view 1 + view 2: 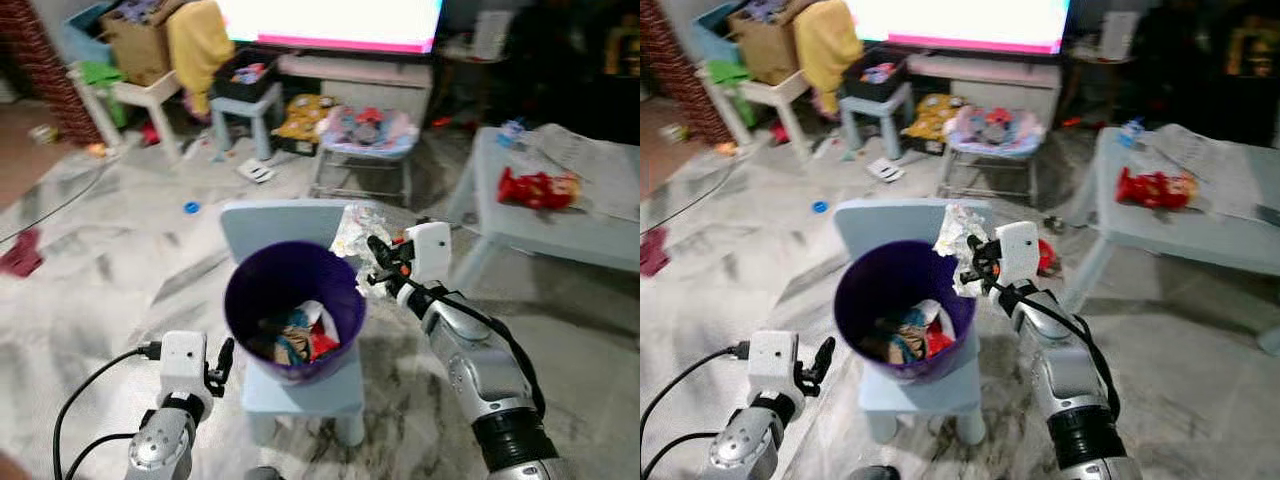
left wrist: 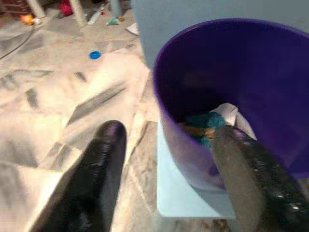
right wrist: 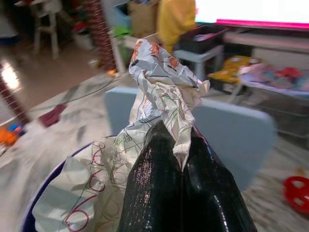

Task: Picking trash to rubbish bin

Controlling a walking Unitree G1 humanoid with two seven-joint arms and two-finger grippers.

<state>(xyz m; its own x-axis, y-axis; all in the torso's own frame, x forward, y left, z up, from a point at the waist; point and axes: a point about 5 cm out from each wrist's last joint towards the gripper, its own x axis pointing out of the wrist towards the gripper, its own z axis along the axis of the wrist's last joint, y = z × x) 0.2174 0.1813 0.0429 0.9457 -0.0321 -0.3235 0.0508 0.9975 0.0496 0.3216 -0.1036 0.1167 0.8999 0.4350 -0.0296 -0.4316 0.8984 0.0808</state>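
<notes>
A purple rubbish bin [image 1: 293,305] stands on the seat of a small pale blue chair [image 1: 300,392] in the middle of the marble floor [image 1: 110,270]. Inside the bin lie scraps of coloured trash [image 1: 298,338]. The right hand [image 1: 378,262] is raised at the bin's far right rim, its two black fingers [image 3: 178,193] pressed together on a crumpled sheet of printed paper [image 3: 159,101], which hangs just above and beside the rim. The left hand [image 1: 224,362] sits low at the near left of the bin, close to its wall; its fingers [image 2: 96,179] stand apart with nothing between them, the bin's side just ahead. To the right stands a pale blue surface [image 1: 560,225] bearing a red toy [image 1: 535,188] and a sheet of newspaper [image 1: 590,160]. Far off, a lit television [image 1: 330,22] glows above a cluttered floor with a baby bouncer [image 1: 365,135].
</notes>
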